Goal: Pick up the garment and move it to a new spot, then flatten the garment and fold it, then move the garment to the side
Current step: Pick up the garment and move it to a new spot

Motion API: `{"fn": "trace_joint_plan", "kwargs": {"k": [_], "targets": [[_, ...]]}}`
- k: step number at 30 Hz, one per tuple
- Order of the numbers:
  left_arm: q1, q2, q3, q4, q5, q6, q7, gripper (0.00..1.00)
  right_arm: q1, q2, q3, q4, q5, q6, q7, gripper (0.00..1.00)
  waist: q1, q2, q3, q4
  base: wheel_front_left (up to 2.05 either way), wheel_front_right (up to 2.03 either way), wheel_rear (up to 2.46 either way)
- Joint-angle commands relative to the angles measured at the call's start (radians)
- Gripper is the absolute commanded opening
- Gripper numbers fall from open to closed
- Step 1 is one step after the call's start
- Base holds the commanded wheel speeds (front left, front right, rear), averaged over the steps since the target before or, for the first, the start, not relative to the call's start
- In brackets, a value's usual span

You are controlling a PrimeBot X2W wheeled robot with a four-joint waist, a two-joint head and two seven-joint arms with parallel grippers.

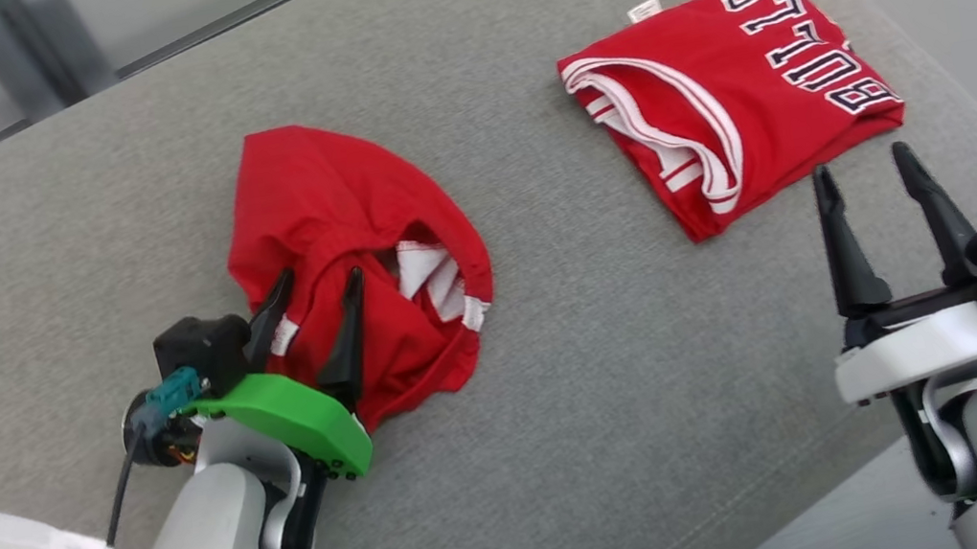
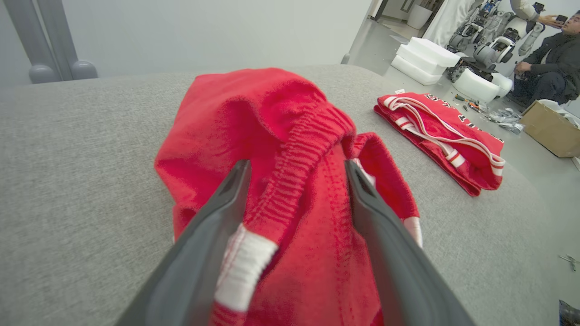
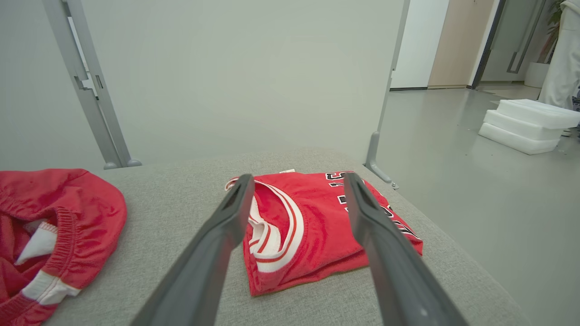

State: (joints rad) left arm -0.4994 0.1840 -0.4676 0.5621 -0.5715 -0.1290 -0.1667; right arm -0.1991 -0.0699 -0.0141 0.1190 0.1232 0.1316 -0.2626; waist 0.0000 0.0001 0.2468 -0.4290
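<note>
The garment [image 1: 343,209] is a crumpled red piece with an elastic waistband and white trim, lying in a heap on the grey cushion [image 1: 558,351], left of centre. My left gripper [image 1: 320,273] is at its near edge with the fingers spread apart. In the left wrist view the waistband [image 2: 294,167] runs between the spread fingers of my left gripper [image 2: 297,163], and the cloth lies slack on the cushion. My right gripper [image 1: 859,161] stands open at the right with nothing between its fingers. In its wrist view my right gripper [image 3: 299,175] points at a folded jersey.
A folded red jersey [image 1: 733,97] with dark lettering lies at the cushion's far right, just beyond my right fingertips. The cushion's right edge drops to the floor [image 3: 476,181]. White foam blocks [image 3: 530,122] and a seated person [image 2: 553,59] are further off.
</note>
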Motion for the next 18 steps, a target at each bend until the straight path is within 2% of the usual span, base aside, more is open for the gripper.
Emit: {"fn": "trace_joint_plan", "kwargs": {"k": [1, 9, 13, 18], "targets": [[0.025, 0.000, 0.004, -0.006, -0.016, -0.003, -0.027, 1.00, 0.016, -0.011, -0.014, -0.006, -0.004, -0.002, -0.003, 1.00, 0.0000, -0.0001, -0.070, 0.109, 0.00, 0.00, 0.00], [0.104, -0.001, 0.050, -0.104, 0.014, 0.016, -0.097, 1.00, 0.070, -0.023, -0.113, -0.031, -0.013, -0.002, -0.001, 1.00, 0.0000, -0.0001, -0.128, 0.283, 0.00, 0.00, 0.00], [0.182, -0.019, 0.150, -0.203, 0.053, 0.029, -0.098, 1.00, 0.115, -0.021, -0.139, -0.025, -0.017, -0.002, 0.004, 1.00, 0.0000, -0.0001, -0.151, 0.352, 0.00, 0.00, 0.00], [0.284, -0.043, 0.272, -0.280, 0.126, 0.031, -0.098, 1.00, 0.163, -0.023, -0.134, 0.000, -0.021, -0.002, 0.004, 1.00, 0.0000, -0.0001, -0.180, 0.399, 0.00, 0.00, 0.00]]}}
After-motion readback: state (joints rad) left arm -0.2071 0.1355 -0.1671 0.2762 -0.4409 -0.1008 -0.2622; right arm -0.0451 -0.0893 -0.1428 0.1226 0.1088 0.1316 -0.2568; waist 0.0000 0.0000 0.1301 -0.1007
